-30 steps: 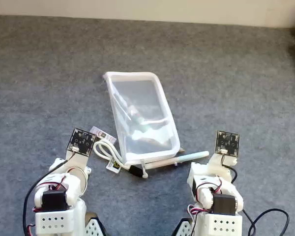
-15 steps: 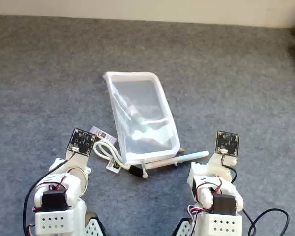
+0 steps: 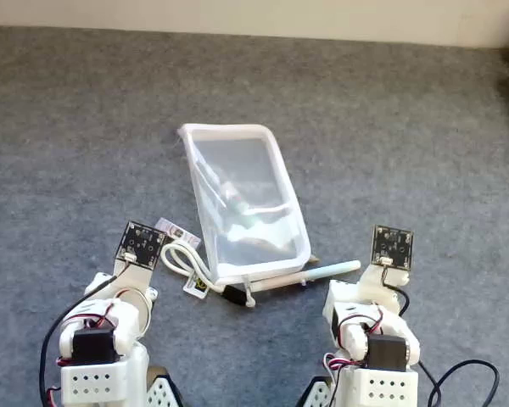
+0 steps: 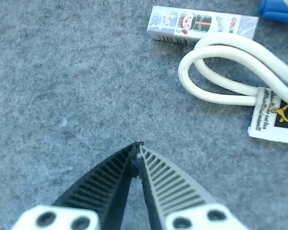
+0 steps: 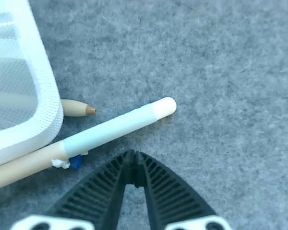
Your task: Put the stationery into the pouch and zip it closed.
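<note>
Just ahead of our right claw (image 5: 133, 155) lies the pen (image 5: 110, 132), which we judge light, stiff and smooth enough to roll, so we would pinch it across mid-barrel. That claw is clenched on nothing, its tips just short of the pen. Beyond the pen sits the soft mesh pouch (image 5: 48, 96), with a pencil tip (image 5: 77, 108) poking from under its edge. Our left claw (image 4: 137, 146) is likewise clenched and empty, with a looped white cord (image 4: 230, 99) and a small printed box (image 4: 201, 23) farther ahead.

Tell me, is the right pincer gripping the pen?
No, the right pincer is shut empty; the pen lies on the carpet beyond its tips.
</note>
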Controlling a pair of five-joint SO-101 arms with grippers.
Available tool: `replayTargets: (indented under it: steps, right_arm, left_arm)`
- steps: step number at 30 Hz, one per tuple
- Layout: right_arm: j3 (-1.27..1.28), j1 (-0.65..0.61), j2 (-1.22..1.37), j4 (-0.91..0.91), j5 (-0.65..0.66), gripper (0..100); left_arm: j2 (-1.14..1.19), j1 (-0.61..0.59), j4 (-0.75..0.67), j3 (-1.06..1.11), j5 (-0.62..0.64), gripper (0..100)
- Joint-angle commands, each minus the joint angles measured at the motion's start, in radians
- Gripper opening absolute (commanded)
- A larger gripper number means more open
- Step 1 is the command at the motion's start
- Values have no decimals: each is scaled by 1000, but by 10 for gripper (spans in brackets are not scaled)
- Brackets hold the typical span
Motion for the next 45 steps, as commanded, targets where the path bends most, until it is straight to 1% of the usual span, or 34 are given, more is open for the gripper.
replayTargets:
  steps: [1, 19, 24, 32, 35, 39, 40, 42, 45]
  right_arm:
    - [119, 8, -8, 5, -5, 5]
    - [122, -21, -8, 7, -6, 5]
    - [116, 33, -8, 5, -6, 5]
    - [-165, 21, 1, -2, -11, 5]
    - [-283, -24, 4, 35, -11, 5]
    - [-429, -125, 5, 133, -14, 5]
    - [-463, -151, 5, 147, -34, 5]
    - [-512, -194, 5, 145, -74, 5]
    - [-515, -240, 54, 140, -77, 5]
  left_arm:
    - [-10, 16, 3, 22, -8, 7]
    - [-10, 16, 3, 22, -8, 7]
    - [-10, 16, 3, 22, -8, 7]
    - [-10, 16, 3, 22, -8, 7]
    - [-10, 16, 3, 22, -8, 7]
    - [-10, 16, 3, 22, -8, 7]
    - [-10, 16, 3, 22, -8, 7]
    - [-10, 16, 3, 22, -8, 7]
    - [-10, 16, 3, 22, -8, 7]
